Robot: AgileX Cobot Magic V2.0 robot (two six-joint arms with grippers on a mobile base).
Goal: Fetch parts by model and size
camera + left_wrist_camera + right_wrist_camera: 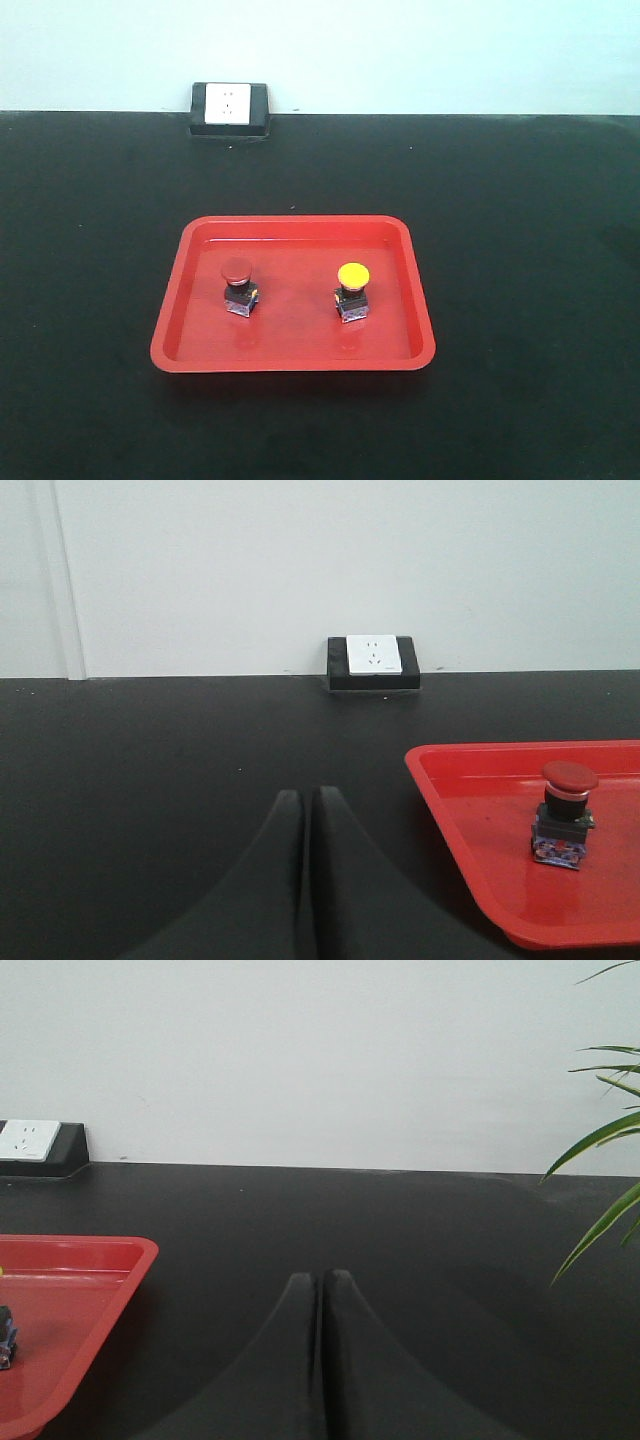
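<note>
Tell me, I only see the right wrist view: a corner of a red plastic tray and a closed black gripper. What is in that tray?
Observer: Two push-button switches stand in the red plastic tray: a red-capped switch and a yellow-capped switch.
Operator: Are they touching?
Observer: No, they stand apart, the red one toward the robot's left.
Operator: What is the other arm doing?
Observer: The left gripper is shut and empty, above the black table left of the tray.
Operator: And mine?
Observer: The right gripper is out of the front view.
</note>
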